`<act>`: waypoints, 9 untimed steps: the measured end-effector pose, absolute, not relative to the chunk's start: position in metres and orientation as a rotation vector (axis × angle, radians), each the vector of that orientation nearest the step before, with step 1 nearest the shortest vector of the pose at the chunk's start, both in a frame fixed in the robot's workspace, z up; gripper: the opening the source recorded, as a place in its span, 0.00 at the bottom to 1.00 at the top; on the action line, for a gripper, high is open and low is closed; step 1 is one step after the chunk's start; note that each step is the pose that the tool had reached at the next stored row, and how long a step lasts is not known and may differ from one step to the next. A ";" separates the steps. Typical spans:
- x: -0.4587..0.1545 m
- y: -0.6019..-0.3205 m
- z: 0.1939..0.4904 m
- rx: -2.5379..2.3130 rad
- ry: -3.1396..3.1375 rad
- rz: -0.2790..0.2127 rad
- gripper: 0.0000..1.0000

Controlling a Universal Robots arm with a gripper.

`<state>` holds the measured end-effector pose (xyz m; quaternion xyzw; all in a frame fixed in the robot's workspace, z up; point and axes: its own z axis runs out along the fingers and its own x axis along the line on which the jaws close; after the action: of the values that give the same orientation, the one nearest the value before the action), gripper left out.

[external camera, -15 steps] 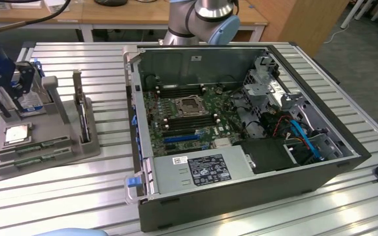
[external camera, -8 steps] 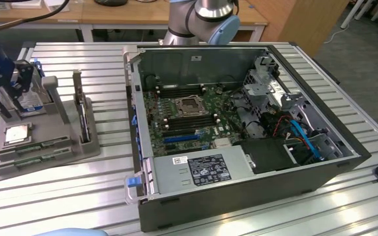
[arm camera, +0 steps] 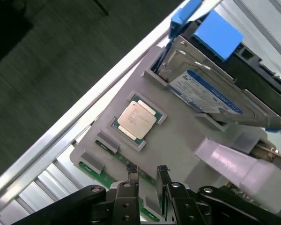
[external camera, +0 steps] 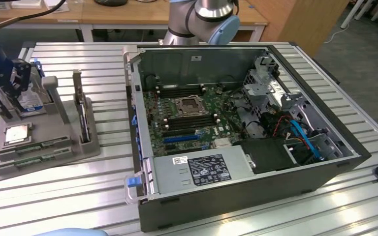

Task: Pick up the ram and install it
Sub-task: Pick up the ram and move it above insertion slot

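Observation:
Two ram sticks, thin green boards [external camera: 43, 146] [external camera: 37, 160], lie side by side in slots at the front of a grey parts tray [external camera: 77, 147] at the exterior view's left. In the wrist view the ram [arm camera: 97, 173] runs along the tray's near edge. My black gripper [external camera: 8, 114] hangs over the tray's front part, above the sticks and not touching them. Its fingertips [arm camera: 146, 174] stand apart over the ram rows, open with nothing between them.
The tray also holds a square silver CPU [arm camera: 136, 119] and a hard drive [arm camera: 206, 93] with a blue-white label, upright in a bracket. An open computer case [external camera: 241, 132] with the motherboard [external camera: 189, 113] exposed sits to the right. A slatted metal table [external camera: 57, 196] carries everything.

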<state>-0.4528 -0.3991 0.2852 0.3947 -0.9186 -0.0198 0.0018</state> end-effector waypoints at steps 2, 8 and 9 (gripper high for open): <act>-0.453 -0.399 0.285 1.290 -2.859 -0.062 0.29; -0.453 -0.399 0.284 1.443 -2.783 -0.061 0.29; -0.453 -0.399 0.284 1.468 -2.769 -0.061 0.29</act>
<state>-0.4528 -0.3991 0.2838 0.4681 -0.8834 -0.0196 0.0034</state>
